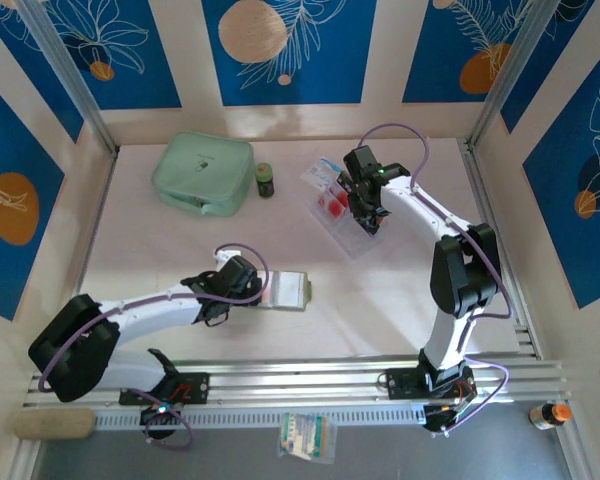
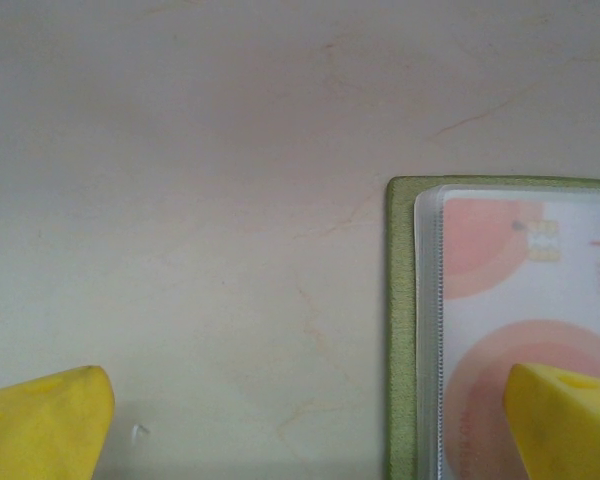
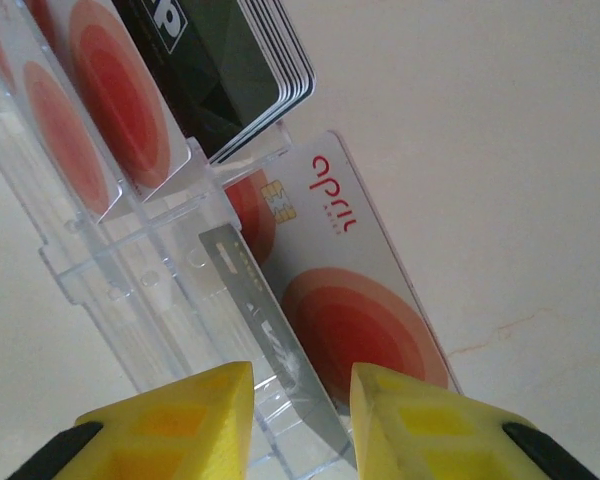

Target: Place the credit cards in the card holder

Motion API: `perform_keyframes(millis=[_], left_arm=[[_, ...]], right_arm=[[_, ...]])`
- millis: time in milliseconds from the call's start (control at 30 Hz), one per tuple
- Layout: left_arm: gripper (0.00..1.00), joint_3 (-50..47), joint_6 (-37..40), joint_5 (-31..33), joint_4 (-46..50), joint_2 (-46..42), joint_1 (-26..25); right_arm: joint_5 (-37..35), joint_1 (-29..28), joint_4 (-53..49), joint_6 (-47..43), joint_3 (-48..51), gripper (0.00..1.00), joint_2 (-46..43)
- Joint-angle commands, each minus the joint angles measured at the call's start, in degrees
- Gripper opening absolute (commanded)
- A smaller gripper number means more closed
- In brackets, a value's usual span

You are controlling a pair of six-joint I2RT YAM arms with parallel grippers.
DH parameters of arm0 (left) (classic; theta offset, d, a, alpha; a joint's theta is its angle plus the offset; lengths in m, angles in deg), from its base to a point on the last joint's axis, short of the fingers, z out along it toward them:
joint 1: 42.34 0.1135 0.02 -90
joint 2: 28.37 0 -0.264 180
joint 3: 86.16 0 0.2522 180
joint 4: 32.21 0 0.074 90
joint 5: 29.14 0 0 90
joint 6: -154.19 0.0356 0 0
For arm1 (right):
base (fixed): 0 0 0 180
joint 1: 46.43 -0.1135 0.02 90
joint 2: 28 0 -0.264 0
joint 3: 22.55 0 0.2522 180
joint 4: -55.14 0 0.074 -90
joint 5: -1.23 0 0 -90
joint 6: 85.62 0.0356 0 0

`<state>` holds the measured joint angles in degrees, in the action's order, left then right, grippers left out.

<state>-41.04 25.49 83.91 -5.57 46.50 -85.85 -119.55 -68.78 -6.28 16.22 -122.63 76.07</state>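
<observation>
Blue leaf-print panels (image 1: 280,50) wall in a pale, faintly veined table (image 1: 380,310). Toward its far right stands a clear plastic rack (image 3: 130,290) holding the credit cards (image 3: 230,70). Black ones with light markings are stacked in 1 slot, whitish ones with big red discs sit in others, and 1 more red-disc card (image 3: 365,300) lies flat against the rack's side. The right gripper (image 3: 300,410) straddles a thin silvery card (image 3: 255,290) seen nearly edge-on in the rack. Its jaws are parted, with a gap showing on the left at least, so nothing is gripped yet.

The card holder (image 2: 400,330) lies open near the table's middle, an olive border around a clear sleeve through which pale red discs show. The left gripper (image 2: 305,385) hovers over it with jaws released wide, 1 fingertip above the sleeve.

The cards look light, stiff and slick, and would probably flex only slightly. A pinch across the flat faces near an exposed short edge should hold best. The sleeve seems soft and may buckle at its mouth.
</observation>
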Motion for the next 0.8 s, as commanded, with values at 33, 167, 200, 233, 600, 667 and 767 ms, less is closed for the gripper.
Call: perform_keyframes(millis=[33,167,200,233,600,667,767], left_arm=[[1.00,0.27,-0.50,0.60,1.09,-1.17,0.59],[1.00,0.28,-0.62,0.62,1.00,-1.25,0.56],[1.00,0.28,-0.52,0.64,1.00,-1.26,0.53],[1.00,0.25,-0.51,0.60,1.05,-1.32,0.53],[1.00,0.53,-0.44,0.52,1.22,-1.58,0.59],[1.00,0.55,-0.33,0.34,1.26,-1.80,0.56],[1.00,0.93,-0.15,0.13,1.58,-2.05,0.57]], right_arm=[[-1.58,0.20,-1.16,-1.81,-2.50,0.31,2.02],[-1.12,0.20,-0.95,-2.16,-2.83,0.27,3.36],[-0.91,0.24,-0.86,-2.24,-2.86,0.26,3.66],[-0.70,0.19,-0.86,-2.30,-2.86,0.25,3.83],[1.48,0.10,1.06,-4.82,-1.06,0.08,1.81],[1.98,0.03,1.36,-5.92,-0.74,0.06,1.22],[3.03,-0.30,1.83,-7.80,-0.26,0.02,-0.03]])
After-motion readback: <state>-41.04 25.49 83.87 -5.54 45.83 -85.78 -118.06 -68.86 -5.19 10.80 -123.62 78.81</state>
